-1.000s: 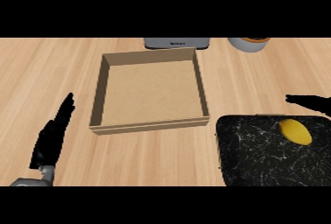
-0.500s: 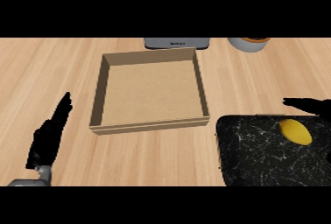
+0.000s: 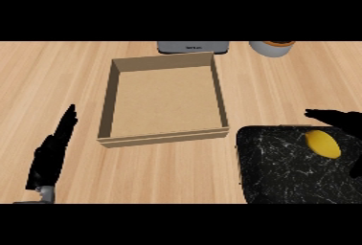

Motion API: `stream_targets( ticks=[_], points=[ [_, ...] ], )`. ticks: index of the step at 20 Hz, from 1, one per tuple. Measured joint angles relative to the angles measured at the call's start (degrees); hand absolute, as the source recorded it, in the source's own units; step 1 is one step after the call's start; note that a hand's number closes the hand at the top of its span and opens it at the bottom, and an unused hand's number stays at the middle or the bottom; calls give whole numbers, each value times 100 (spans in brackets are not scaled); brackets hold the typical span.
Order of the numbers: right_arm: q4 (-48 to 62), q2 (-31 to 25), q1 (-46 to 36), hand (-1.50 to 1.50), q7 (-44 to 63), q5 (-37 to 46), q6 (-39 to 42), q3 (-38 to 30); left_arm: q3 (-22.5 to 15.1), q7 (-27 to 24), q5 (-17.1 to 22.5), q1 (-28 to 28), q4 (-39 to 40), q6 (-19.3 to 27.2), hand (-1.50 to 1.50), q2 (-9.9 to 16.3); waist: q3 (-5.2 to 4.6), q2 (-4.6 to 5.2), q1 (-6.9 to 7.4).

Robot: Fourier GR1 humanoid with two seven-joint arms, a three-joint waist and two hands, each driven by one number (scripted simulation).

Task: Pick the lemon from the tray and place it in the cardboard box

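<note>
Lemon [image 3: 322, 144] — smooth, oval — on marbled black tray [image 3: 283, 167]; right hand [image 3: 339, 116] spread flat above.

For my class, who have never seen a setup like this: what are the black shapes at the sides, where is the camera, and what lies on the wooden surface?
The camera sits at the robot's head, looking steeply down at a wooden counter. The black shapes are its hands. The left hand rests open at the lower left. The right hand reaches in from the right edge, just beyond the lemon; neither holds anything. The lemon lies on a dark speckled tray. An open cardboard box sits in the middle, with nothing in it. At the far edge are a grey object and a round container.
</note>
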Motion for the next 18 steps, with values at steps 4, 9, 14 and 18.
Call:
stream_targets(
  ticks=[4, 9, 14, 18],
  points=[
    [239, 192, -14, -150, -118, 256, -107, -111, 56, 127, -108, -97, -37, -78, 0, -100, 1, 2, 2],
    [276, 295, 29, -150, -225, 457, -130, -270, 109, 219, -226, -96, -93, -164, 0, -219, 1, 1, -2],
    [252, 390, 116, -150, -301, 667, -203, -377, 303, 201, -256, -131, -85, -303, 0, -233, 0, 1, -4],
    [389, 567, 169, -150, -303, 941, -375, -347, 307, 221, -366, -45, -165, -316, 0, -330, 1, 2, 0]
  ],
)
